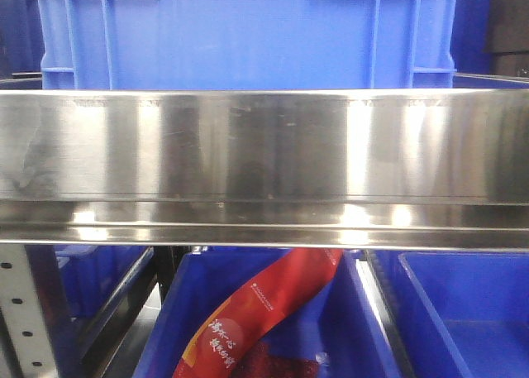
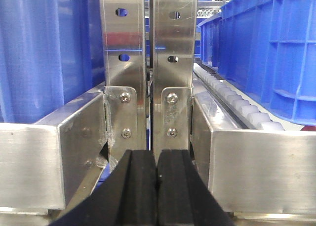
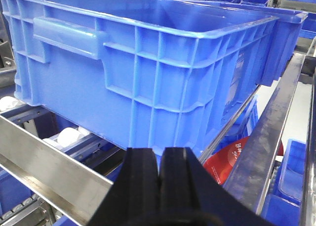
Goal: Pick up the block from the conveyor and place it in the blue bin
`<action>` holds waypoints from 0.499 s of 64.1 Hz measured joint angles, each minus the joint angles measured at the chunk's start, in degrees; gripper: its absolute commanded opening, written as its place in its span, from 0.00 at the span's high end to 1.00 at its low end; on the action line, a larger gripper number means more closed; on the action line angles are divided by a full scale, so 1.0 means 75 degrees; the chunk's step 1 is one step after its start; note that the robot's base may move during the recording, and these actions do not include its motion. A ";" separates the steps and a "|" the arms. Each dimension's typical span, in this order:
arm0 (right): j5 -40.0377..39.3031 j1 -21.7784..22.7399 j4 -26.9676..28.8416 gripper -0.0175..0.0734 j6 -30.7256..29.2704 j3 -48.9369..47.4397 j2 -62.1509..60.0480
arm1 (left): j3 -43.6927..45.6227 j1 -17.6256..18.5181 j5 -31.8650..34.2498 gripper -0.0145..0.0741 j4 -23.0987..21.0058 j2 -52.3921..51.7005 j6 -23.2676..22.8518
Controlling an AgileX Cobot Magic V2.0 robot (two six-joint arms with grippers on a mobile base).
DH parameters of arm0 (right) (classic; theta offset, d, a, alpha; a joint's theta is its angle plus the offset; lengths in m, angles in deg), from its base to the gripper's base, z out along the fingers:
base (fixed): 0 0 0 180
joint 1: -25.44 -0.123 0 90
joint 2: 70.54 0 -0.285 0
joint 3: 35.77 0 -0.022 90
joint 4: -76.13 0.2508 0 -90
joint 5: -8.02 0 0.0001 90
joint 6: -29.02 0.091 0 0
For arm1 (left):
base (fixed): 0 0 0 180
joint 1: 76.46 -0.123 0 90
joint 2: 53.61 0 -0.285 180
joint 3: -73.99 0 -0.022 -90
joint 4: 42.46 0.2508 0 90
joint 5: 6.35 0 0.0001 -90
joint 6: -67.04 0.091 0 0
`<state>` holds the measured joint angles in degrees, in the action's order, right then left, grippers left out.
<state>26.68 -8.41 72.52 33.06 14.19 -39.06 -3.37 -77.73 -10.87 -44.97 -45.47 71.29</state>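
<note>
The block and the conveyor are out of view in every frame. A large blue bin [image 3: 148, 63] rests on a roller shelf straight ahead of my right gripper [image 3: 159, 153], whose black pads are pressed together with nothing between them. The front view has a blue bin [image 1: 248, 31] standing above a steel shelf rail [image 1: 264, 146]. My left gripper [image 2: 157, 156] is shut and empty too. It points at two upright steel posts [image 2: 148, 63] of the rack, with blue bin walls [image 2: 276, 53] on either side.
Below the steel rail, lower blue bins [image 1: 463, 312] sit on the rack, and one holds a red printed bag [image 1: 256, 312]. White rollers [image 2: 237, 105] line the shelf track. A steel crossbar [image 3: 44, 157] runs low at the left of the right wrist view.
</note>
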 measured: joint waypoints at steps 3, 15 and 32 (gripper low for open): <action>-0.0029 0.0033 0.0012 0.99 0.0000 0.0000 0.0000 | 0.0000 0.0000 0.0013 0.96 0.0000 0.0000 0.0000; -0.0134 0.0886 0.0551 0.99 -0.0353 0.0042 -0.0242 | 0.0000 0.0000 0.0013 0.96 0.0000 0.0000 0.0000; -0.0501 0.2692 0.0693 0.99 -0.0485 0.1103 -0.1504 | 0.0000 0.0000 0.0013 0.96 0.0000 0.0000 0.0000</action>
<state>22.92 11.78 77.71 29.43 22.46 -50.35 -3.37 -77.73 -10.77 -44.97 -45.47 71.29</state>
